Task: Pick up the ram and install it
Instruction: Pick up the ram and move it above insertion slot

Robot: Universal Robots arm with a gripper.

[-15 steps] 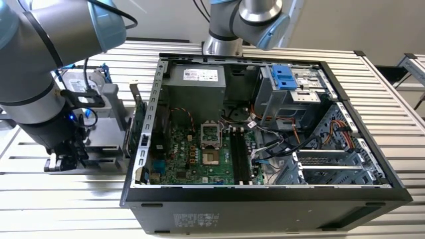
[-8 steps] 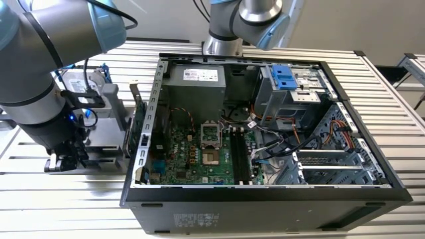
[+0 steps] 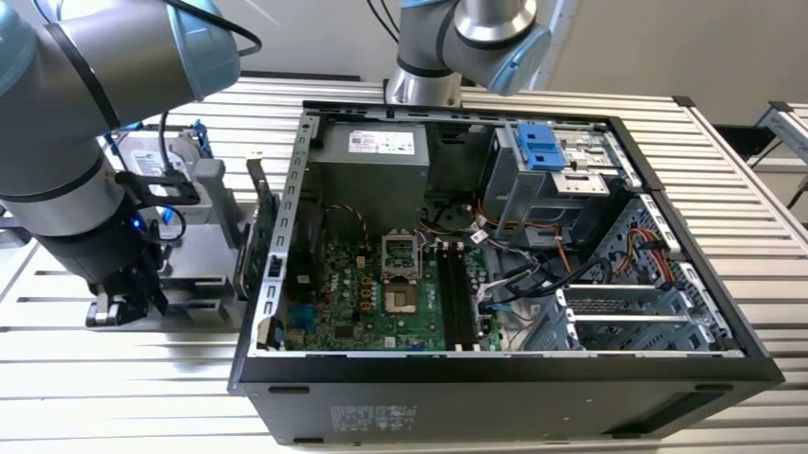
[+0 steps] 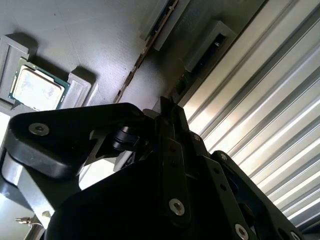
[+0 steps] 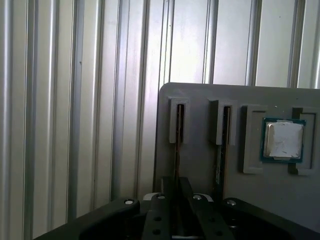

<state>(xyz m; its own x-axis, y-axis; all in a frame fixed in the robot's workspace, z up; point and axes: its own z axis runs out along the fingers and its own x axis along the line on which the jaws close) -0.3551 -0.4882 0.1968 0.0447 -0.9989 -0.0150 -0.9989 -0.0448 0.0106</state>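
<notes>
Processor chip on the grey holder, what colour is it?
The processor chip has a silver top with a blue-green edge; the first wrist view shows it best.

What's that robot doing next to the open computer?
The robot arm's gripper is down at a grey tray beside the open computer case. It sits right over a ram stick standing on edge in a tray slot. The ram is in the tray, not yet lifted or put in the motherboard.

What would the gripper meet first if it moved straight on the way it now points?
Most likely the ram standing on edge in a slot of the grey holder; in the first wrist view it lines up with the gripper. Depth is unclear.
</notes>
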